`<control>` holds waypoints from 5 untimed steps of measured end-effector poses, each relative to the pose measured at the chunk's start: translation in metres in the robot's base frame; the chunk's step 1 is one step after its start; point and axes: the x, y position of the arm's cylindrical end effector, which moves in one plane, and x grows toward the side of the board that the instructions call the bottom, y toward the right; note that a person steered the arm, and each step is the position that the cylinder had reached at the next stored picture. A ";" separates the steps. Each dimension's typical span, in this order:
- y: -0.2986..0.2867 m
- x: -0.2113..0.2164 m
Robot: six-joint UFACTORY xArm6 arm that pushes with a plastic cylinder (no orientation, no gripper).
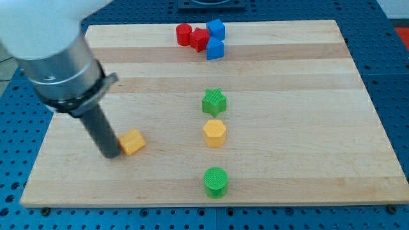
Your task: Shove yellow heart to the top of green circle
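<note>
Landmark: the green circle [216, 181], a round green block low on the wooden tabletop [307, 128], nearest the view's bottom edge, a little right of the board's middle.
Yellow heart: the yellow heart [132, 142] lies up and well to the view's left of the green circle, apart from every other block; its heart outline is hard to make out from this angle.
My tip: my tip [110, 155] rests on the tabletop just at the yellow heart's left side, touching it or nearly so; it is well left of the green circle and a little above its level.
Jaws: the arm carries no jaws, only the dark rod, so there is nothing held or parted to tell.
Yellow hexagon: the yellow hexagon [215, 133] stands straight above the green circle, near it, with bare wood between.
Green star: the green star [215, 101] sits just above the yellow hexagon, in one column with the green circle.
Far cluster: far above the green circle, at the board's top edge, two red blocks [193, 37] and two blue blocks [215, 39] are huddled together, touching; their shapes are unclear.
</note>
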 end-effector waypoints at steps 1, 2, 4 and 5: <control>-0.013 -0.018; -0.040 -0.039; 0.034 -0.018; 0.041 -0.018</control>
